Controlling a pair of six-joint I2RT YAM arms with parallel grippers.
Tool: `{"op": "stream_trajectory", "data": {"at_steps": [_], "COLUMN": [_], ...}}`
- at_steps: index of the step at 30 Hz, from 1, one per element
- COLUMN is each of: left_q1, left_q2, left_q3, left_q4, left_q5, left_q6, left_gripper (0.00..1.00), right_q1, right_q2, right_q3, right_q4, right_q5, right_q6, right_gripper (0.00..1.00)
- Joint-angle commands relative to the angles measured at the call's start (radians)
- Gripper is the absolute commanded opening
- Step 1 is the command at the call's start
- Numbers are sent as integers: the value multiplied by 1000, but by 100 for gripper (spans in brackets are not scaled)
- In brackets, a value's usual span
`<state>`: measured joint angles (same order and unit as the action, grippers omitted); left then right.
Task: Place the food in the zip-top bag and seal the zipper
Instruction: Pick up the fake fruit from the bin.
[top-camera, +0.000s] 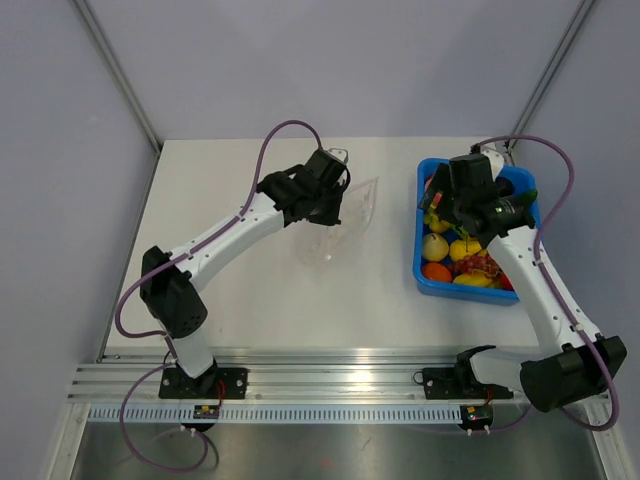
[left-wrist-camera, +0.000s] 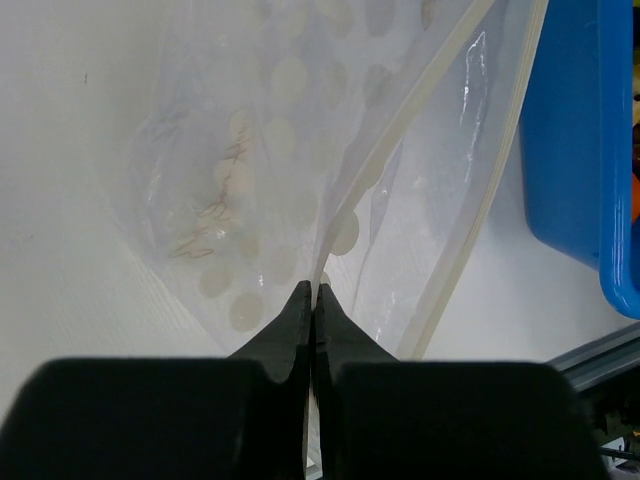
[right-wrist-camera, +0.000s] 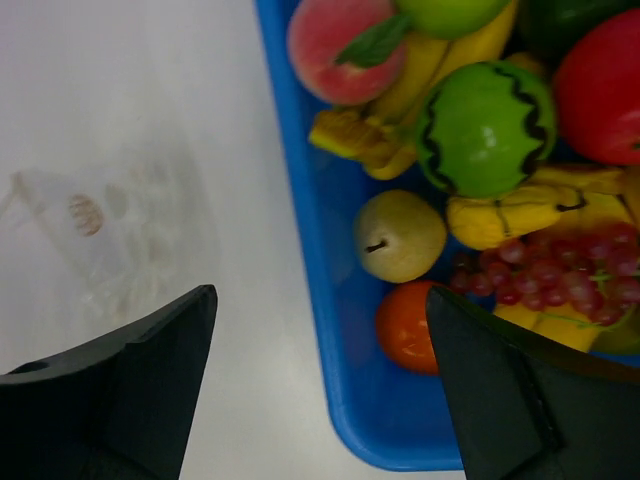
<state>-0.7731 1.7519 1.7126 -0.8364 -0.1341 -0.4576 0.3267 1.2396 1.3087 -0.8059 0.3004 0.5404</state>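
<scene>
robot arms, two of them, reach across a white bench (top-camera: 260, 300). the left hand (top-camera: 328, 212) sits near the middle of the bench, clenched on a clear, crinkly plastic zip-top bag (top-camera: 352, 215). the left wrist view shows its black fingers (left-wrist-camera: 290, 325) pressed tight together, with the bag's film (left-wrist-camera: 240, 200) spreading away from the tips. the thin, pale ridged zipper strip (left-wrist-camera: 402, 150) runs slantwise down to the pinched fingertips. a second strip runs beside it, with a gap between the two.

a blue rectangular plastic bin (top-camera: 418, 268) stands just to the right of the bag, apart from it. the bin holds the glossy toy fruits and vegetables (top-camera: 465, 250).

the right hand (top-camera: 450, 200) hovers over the bin's left side, released, its jaws spread wide and holding nothing. in the right wrist view, one dark finger (right-wrist-camera: 150, 390) hangs over the bench and the other over the food. the bin's blue wall (right-wrist-camera: 310, 250) lies between them.

inside the bin are:
- a pink peach (right-wrist-camera: 340, 45)
- a green striped round fruit (right-wrist-camera: 485, 130)
- a pale yellow pear (right-wrist-camera: 400, 235)
- an orange round fruit (right-wrist-camera: 405, 325)
- yellow bananas (right-wrist-camera: 530, 215)
- a bunch of red grapes (right-wrist-camera: 560, 270)
</scene>
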Motion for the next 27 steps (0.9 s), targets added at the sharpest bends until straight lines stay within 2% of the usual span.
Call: {"op": "stream_trajectory", "data": {"at_steps": [1,7,27], "left_q1": [-5,-5,-5], "left_q2": [6,14,11], "left_q3": [51,54,73], "left_q4": [31,28,-9], "left_q5": [11,18,11], "left_q6": [-1,3,30], "left_gripper": [0,0,0], "right_q1": [-122,-273,-374], "right_q2": [33,155,330], "right_q3": [20,5,-72], "right_q4": [-16,37,261], "right_q5": [100,14,-90], "right_q6": [-86,-129,-241], "right_gripper": [94,98,100]}}
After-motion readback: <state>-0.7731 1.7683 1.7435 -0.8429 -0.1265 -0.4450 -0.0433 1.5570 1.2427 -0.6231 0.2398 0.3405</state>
